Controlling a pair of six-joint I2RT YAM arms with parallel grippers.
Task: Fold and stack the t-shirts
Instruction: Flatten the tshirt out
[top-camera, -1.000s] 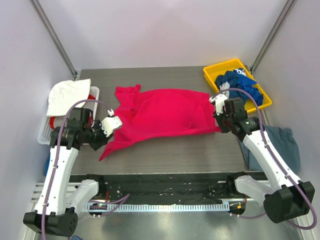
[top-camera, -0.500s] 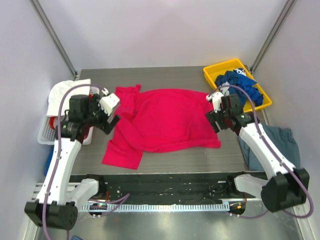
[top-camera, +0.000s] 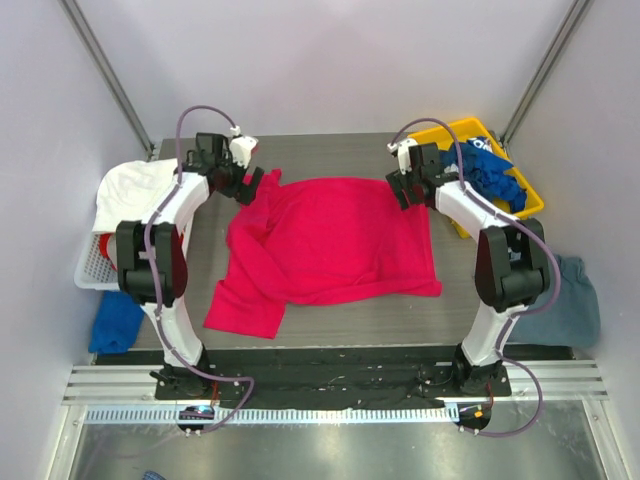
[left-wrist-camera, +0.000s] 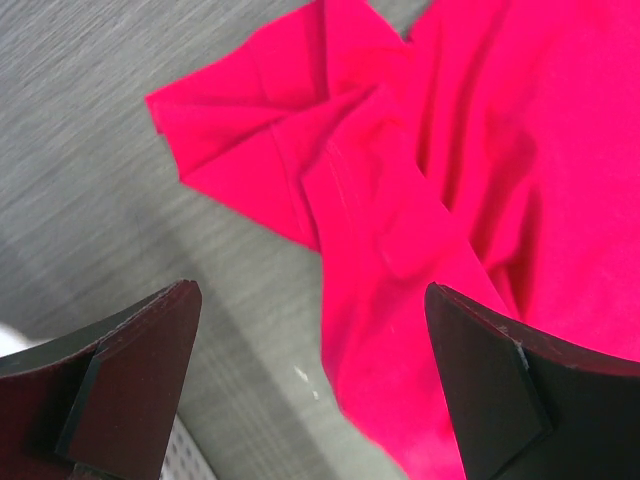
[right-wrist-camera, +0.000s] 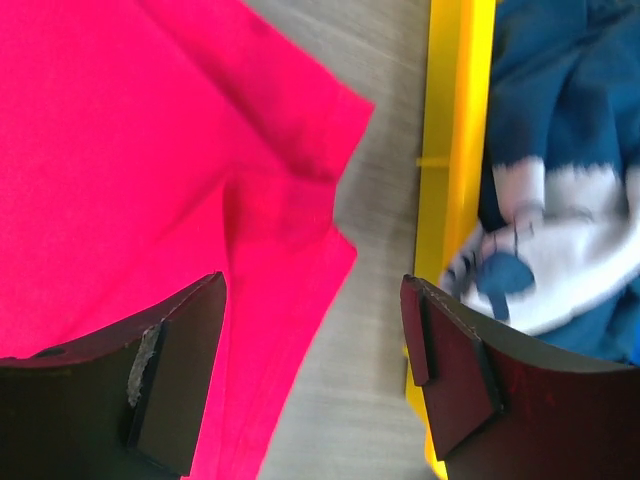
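Note:
A bright pink-red t-shirt (top-camera: 335, 240) lies spread and wrinkled across the middle of the table, its near-left corner bunched. My left gripper (top-camera: 256, 186) hovers open over the shirt's crumpled far-left sleeve (left-wrist-camera: 300, 110), and its wrist view (left-wrist-camera: 310, 300) shows nothing between the fingers. Over the shirt's far-right corner (right-wrist-camera: 290, 150) my right gripper (top-camera: 404, 190) also stands open and empty (right-wrist-camera: 312, 290), beside the yellow bin. Royal blue t-shirts with white print (top-camera: 485, 170) (right-wrist-camera: 570, 150) are heaped in that bin. A slate grey-blue t-shirt (top-camera: 572, 300) lies off the table's right side.
The yellow bin (top-camera: 428, 141) (right-wrist-camera: 452, 150) stands at the far right corner. A white basket (top-camera: 93, 266) at the left edge carries a white cloth (top-camera: 135, 190). A blue cloth (top-camera: 115, 322) lies below the basket. Grey walls and frame posts surround the table.
Both grippers opened and let go of the pink-red shirt, which dropped flat. Both arms then reached away to the shirt's far corners.

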